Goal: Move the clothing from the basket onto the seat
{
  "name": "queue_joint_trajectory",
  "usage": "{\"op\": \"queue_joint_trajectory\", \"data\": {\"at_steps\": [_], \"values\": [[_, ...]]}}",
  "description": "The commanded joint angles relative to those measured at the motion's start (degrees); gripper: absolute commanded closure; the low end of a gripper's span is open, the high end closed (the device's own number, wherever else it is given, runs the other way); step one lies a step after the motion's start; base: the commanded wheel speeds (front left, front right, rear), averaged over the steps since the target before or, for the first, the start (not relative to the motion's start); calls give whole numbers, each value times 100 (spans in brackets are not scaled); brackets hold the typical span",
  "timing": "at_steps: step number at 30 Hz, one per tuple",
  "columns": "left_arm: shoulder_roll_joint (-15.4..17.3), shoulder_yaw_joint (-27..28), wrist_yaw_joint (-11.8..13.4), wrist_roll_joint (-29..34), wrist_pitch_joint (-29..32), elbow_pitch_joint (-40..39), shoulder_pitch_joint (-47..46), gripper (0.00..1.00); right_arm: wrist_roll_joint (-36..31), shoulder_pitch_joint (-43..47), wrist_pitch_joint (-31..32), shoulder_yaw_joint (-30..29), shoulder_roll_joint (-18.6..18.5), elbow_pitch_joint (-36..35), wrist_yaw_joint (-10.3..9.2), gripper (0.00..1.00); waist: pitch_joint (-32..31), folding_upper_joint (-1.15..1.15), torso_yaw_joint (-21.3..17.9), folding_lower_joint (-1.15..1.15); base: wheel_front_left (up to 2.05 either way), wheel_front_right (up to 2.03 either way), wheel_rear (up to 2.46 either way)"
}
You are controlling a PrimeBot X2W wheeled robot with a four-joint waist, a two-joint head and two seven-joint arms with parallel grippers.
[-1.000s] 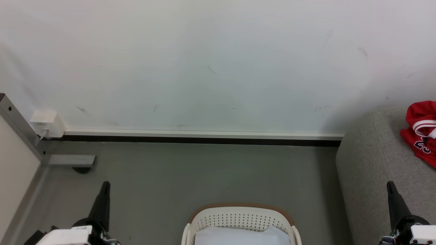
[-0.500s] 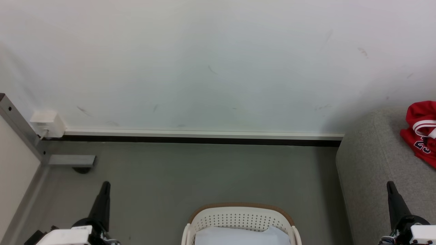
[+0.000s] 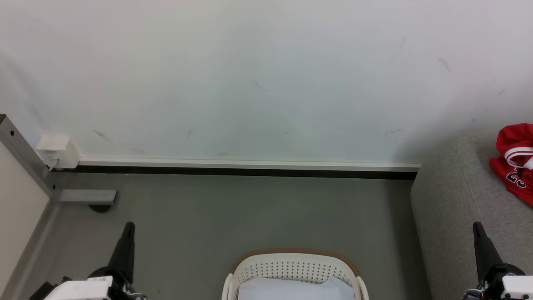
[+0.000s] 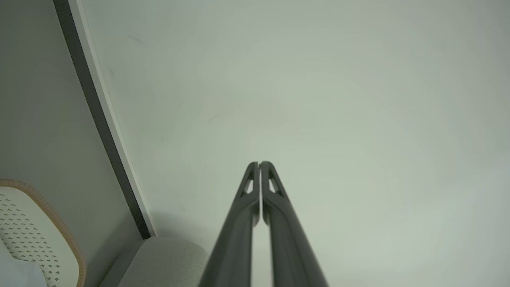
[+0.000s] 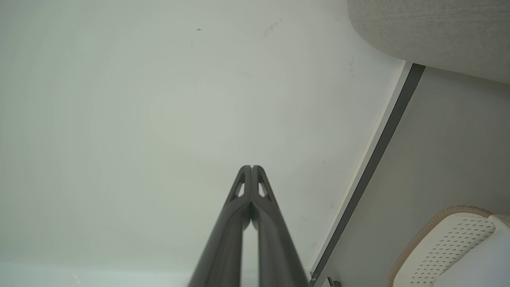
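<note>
Both the left gripper (image 4: 259, 163) and right gripper (image 5: 251, 166) are pinched closed, holding nothing. Red clothing (image 3: 514, 160) lies on the seat (image 3: 454, 200) at 3 o'clock, and the basket (image 3: 293, 266) sits at 6 o'clock. The robot should probably look down into it before opening up and reaching.

The off-white perforated plastic basket with a brown rim band (image 3: 294, 266) is cut by the head view's edge at 6 o'clock; just its far wall and rim show. A pale bluish-white soft thing (image 3: 291, 290) lies in it, too cropped to identify. At 3 o'clock the red white-trimmed garment (image 3: 508, 139) runs off the edge, its dark numerals cut short. The light grey upholstered seat (image 3: 454, 200) beneath it is cropped too. The left gripper (image 3: 130, 227) at 7 o'clock and the right gripper (image 3: 476, 227) at 5 o'clock stand edge-on, bases cut off.
</note>
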Motion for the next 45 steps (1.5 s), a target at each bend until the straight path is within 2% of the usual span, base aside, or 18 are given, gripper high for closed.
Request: {"op": "queue_joint_trajectory", "data": {"at_steps": [1,45], "values": [[11,16,-20,-75,22,-17,-42,100,10,-79,17,-21,-4,-25,-14,100,0,0,0,0,0,0,0],[11,15,-20,-77,21,-17,-42,100,11,-78,16,-20,-5,-25,-14,100,0,0,0,0,0,0,0]]}}
